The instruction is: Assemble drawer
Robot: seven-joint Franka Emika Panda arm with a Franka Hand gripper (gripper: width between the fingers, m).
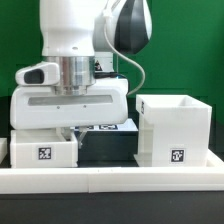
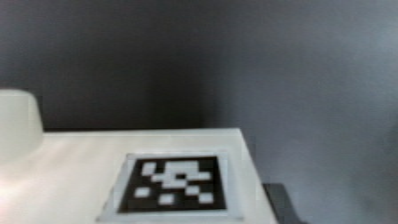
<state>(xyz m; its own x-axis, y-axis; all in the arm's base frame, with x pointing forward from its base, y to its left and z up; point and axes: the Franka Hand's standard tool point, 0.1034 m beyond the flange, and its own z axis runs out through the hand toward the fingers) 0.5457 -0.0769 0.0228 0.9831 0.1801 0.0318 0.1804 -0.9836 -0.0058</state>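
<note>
The large white drawer shell point(image 1: 176, 130) stands open-topped at the exterior view's right, with a tag low on its front. One small white tray point(image 1: 42, 152) with a tag sits at the left. My gripper point(image 1: 72, 130) hangs low over the tray, closed on the tray's right wall. One fingertip is hidden behind the tray, the other in shadow just right of it. The wrist view shows a white tagged face point(image 2: 178, 182) close below, over dark table, and a rounded white edge point(image 2: 15, 120) beside it. No fingers show there. A second tray is partly in view at the exterior view's far left edge.
The marker board point(image 1: 108, 127) lies behind my gripper, with part of its tags showing. A low white border rail point(image 1: 110, 178) runs along the front of the black table point(image 1: 105, 150). A green wall stands behind.
</note>
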